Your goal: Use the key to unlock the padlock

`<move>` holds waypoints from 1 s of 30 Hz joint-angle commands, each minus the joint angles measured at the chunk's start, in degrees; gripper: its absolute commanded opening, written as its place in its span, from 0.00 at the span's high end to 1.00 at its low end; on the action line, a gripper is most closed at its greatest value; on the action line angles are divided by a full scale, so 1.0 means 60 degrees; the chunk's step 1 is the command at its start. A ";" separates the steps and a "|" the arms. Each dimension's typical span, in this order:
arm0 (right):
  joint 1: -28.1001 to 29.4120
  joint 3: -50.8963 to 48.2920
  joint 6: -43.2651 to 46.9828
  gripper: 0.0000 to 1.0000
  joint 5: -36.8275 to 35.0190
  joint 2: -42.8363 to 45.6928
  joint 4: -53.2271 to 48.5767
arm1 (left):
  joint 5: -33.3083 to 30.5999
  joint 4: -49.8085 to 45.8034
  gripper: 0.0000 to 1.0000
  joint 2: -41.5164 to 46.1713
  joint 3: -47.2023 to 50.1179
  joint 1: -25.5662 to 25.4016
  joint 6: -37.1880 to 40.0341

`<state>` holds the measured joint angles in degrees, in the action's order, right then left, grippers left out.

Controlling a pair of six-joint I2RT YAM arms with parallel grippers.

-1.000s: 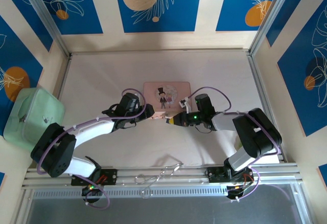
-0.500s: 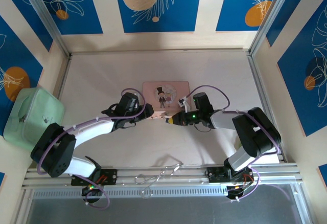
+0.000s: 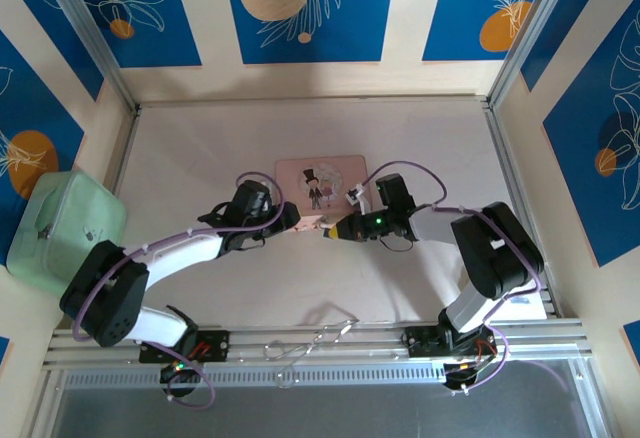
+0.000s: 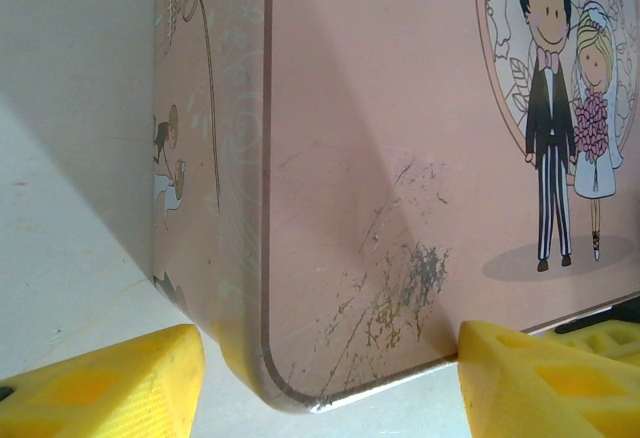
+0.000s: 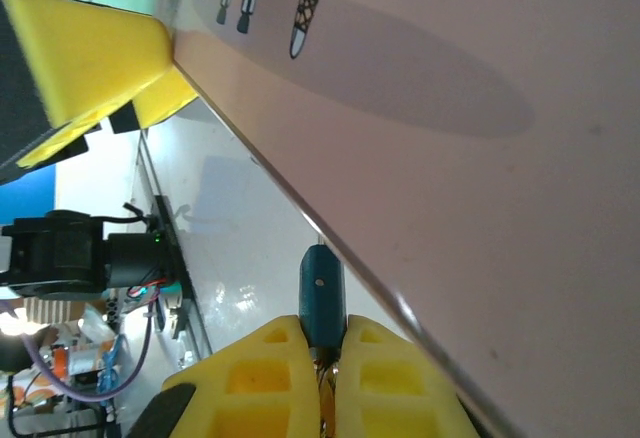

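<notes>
**Step in hand:** approach to the lock at the near edge of the pink tin (image 4: 380,158), which lies flat at mid-tabletop (image 3: 200,148).

- The right end effector (image 5: 322,326) is closed on a small teal piece (image 5: 321,293) with a rounded tip, held just beside the tin's edge (whether this is the head of the key or the blue body of the padlock cannot be told).
- The left end effector (image 4: 330,358) has its fingers apart astride the tin's near corner, close against it. Firm pressure cannot be confirmed.
- No unlocking is evident.

**Next move, as judged:** steady the tin, align key with keyhole, insert, then turn. Fine alignment is required, since the parts are tiny.

**Containers:** the tin's lid is shut and its contents are hidden. A mint-green case (image 3: 60,223) at the left wall is likewise shut.
</notes>
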<state>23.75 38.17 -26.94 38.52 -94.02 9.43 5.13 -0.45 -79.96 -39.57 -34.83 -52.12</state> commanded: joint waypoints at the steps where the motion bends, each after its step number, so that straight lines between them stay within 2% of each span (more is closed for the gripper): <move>1: -0.0185 -0.0146 -0.0457 1.00 0.0712 -0.0739 -0.0597 | -0.0005 -0.1160 0.33 -0.0120 0.0136 0.0114 0.0263; 6: -0.0215 0.0093 -0.0563 1.00 0.1543 -0.1344 -0.0277 | -0.0019 -0.1218 0.34 -0.0120 0.0046 0.0121 0.0336; 13: -0.0212 0.0397 -0.0652 1.00 0.1587 -0.2012 -0.0442 | 0.0010 -0.1378 0.34 -0.0135 -0.0033 0.0180 0.0420; 23: -0.0471 0.0120 -0.1395 1.00 0.0586 -0.1973 -0.1114 | 0.0038 -0.1535 0.35 0.0036 -0.0054 0.0326 0.0534; 30: -0.0192 0.0679 -0.0636 1.00 0.1106 -0.2484 -0.2043 | 0.0169 -0.1449 0.36 -0.0091 -0.0006 0.0414 0.0612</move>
<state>21.76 43.44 -26.46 48.99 -102.24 12.32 5.54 -2.70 -79.61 -40.34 -33.26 -50.48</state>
